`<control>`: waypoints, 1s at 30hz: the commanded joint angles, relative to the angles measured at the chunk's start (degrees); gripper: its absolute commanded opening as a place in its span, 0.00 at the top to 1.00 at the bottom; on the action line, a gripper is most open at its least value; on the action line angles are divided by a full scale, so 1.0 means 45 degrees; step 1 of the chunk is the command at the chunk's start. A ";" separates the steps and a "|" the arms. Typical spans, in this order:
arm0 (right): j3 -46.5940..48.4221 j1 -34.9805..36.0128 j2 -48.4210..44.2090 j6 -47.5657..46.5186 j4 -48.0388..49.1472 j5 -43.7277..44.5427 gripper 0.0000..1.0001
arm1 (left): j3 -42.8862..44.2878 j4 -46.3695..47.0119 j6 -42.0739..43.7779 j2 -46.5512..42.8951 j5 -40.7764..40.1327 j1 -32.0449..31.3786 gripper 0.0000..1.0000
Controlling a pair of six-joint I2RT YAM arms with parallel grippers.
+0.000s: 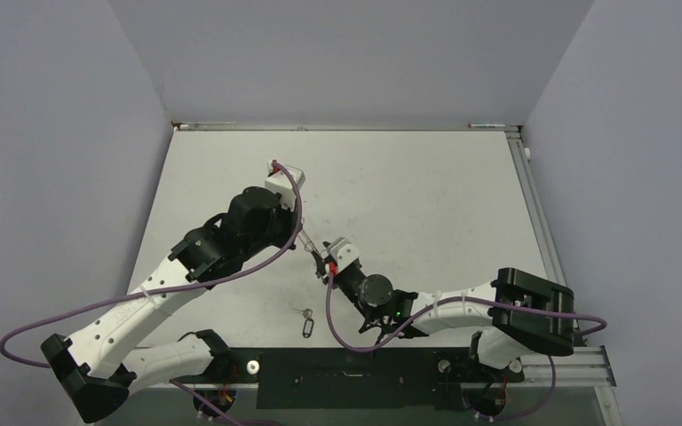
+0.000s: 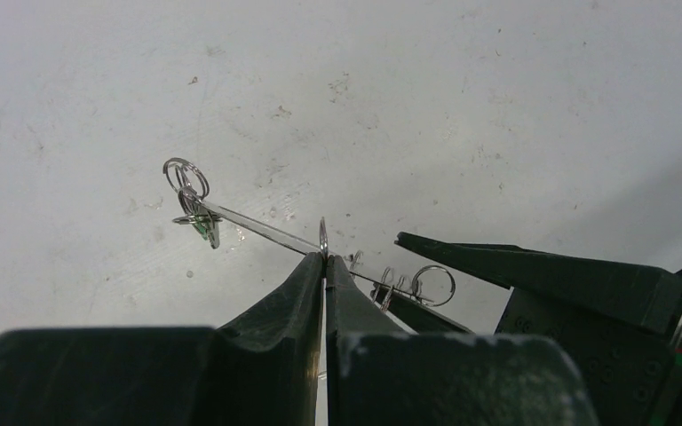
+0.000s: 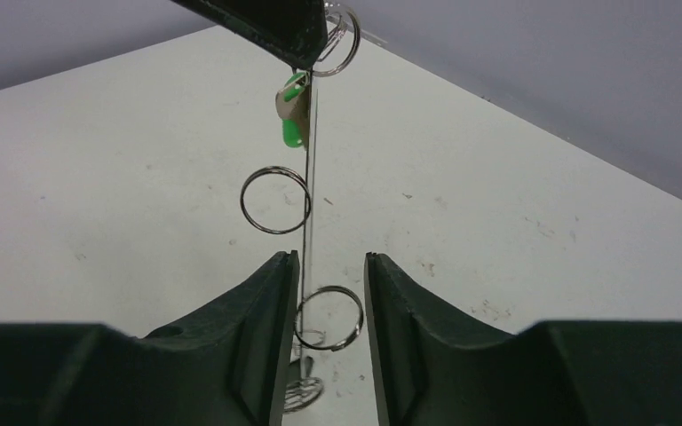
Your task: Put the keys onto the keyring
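Two claws on one keyring (image 2: 257, 229), held up over the surface (image 1: 426, 195). Left claw (image 2: 326, 259) pinched shut on its thin wire at mid-length. Right claw (image 3: 329, 266) narrowed but gapped, straddling the wire's near end and a split ring (image 3: 329, 318), clamping nothing visibly. Long axis straight away from the right claw, toward the green-tagged key (image 3: 294, 111). Loose key (image 1: 303, 313) down on the surface, probably nearer the right claw

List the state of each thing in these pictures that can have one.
left fingers: shut, clamping the wire mid-length.
right fingers: apart, straddling the wire and one ring.
wire: gripped by the left fingers only.
green tag: hanging on the wire.
loose key: lying on the table, untouched.
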 commanded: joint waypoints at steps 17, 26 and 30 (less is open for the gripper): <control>0.1264 -0.0155 -0.2602 -0.0756 -0.3293 -0.2093 0.95 | -0.0658 0.1052 0.0981 -0.0954 0.0793 -0.0051 1.00; 0.1757 -0.0135 -0.3809 0.0111 -0.5121 -0.1983 0.95 | -0.1040 0.0894 0.1886 -0.1431 0.0833 -0.0048 1.00; 0.1822 -0.0126 -0.3779 0.0256 -0.5194 -0.1543 0.95 | -0.1042 0.0839 0.1941 -0.1604 0.1010 -0.0051 1.00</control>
